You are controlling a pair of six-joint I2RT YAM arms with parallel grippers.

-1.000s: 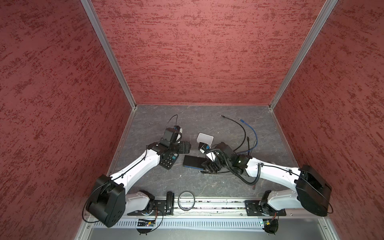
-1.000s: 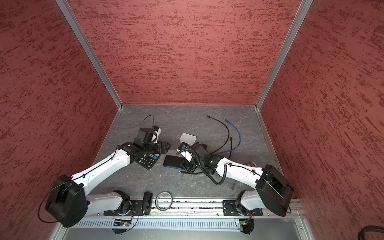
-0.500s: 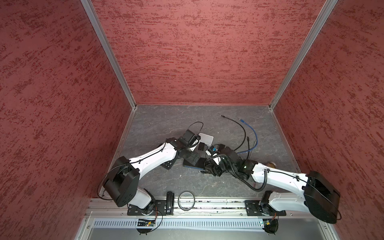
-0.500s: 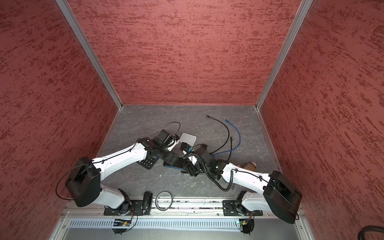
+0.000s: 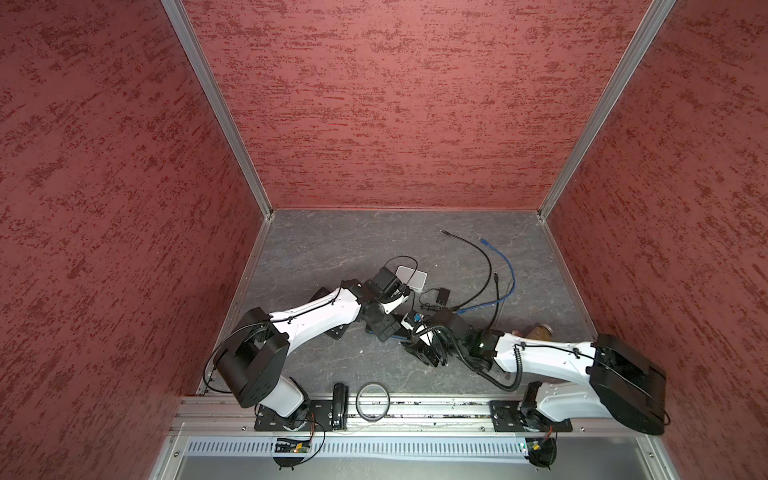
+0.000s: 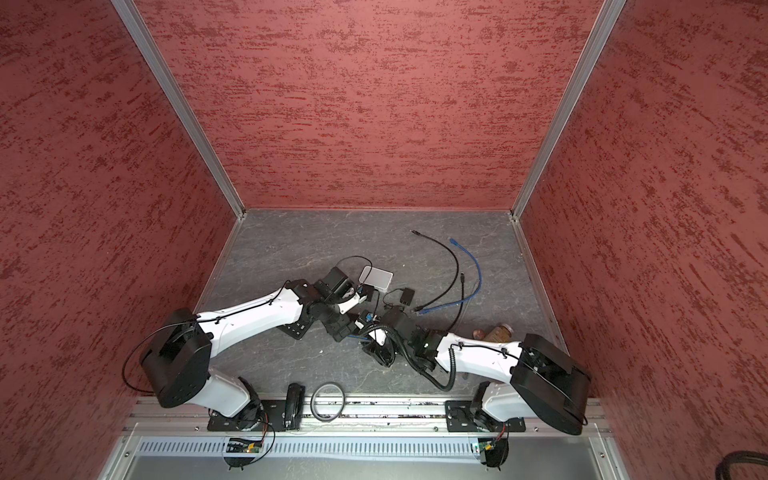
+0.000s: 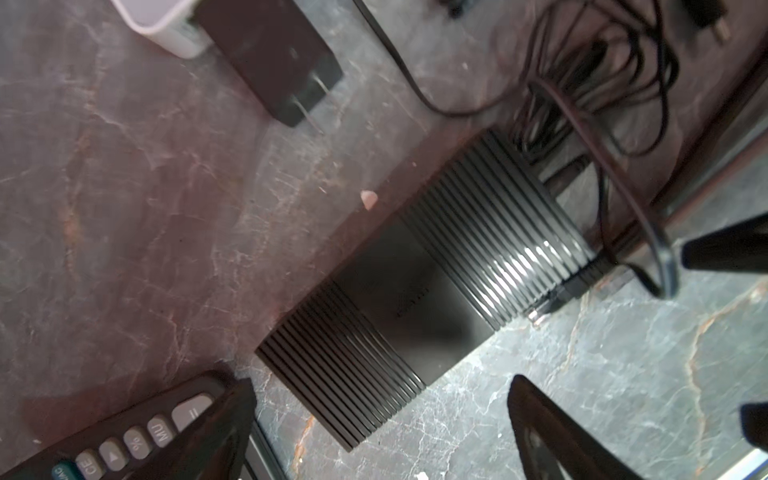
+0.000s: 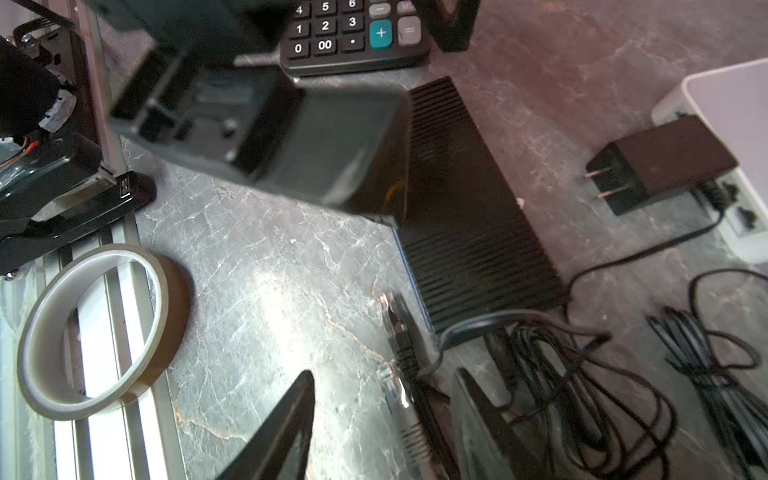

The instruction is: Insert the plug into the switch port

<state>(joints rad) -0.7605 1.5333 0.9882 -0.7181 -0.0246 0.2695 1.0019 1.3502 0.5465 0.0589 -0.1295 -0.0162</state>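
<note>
We log the left gripper [image 7: 382, 379] over the flat black ribbed switch box [image 7: 424, 291], fingers [image 7: 220, 432] spread wide and holding nothing. The near end of the switch box sits in the gap between them. We cannot tell whether they touch it.

The switch box lies flat mid-way across the grey marbled table [image 8: 270, 270], one short end just beside the black calculator [image 8: 353, 33], the other end by a coil of thin black cable [image 8: 582, 395]. In both top views the two grippers mostly hide it.

The right gripper [image 8: 384, 371] is low over the table with its fingers [image 8: 282, 428] partly apart, one on each side of the clear plastic plug [image 8: 388, 380]. We see a clear gap on one side of the plug, so there is no pinch.

The clear plastic plug lies on the table off one long edge of the switch box, near the coil end, and is not in any port. A second plug with a black boot [image 8: 395, 316] lies between it and the switch box, just beside that edge. We cannot read the ports from here.

Around them we note:
- A black power adapter [image 7: 270, 54] with two prongs lies against a white box [image 7: 162, 20].
- A roll of translucent tape [image 8: 95, 332] sits at the table's front rail, near a black stapler [image 8: 62, 199].
- A blue cable [image 5: 509, 274] curves across the table's far right.
</note>
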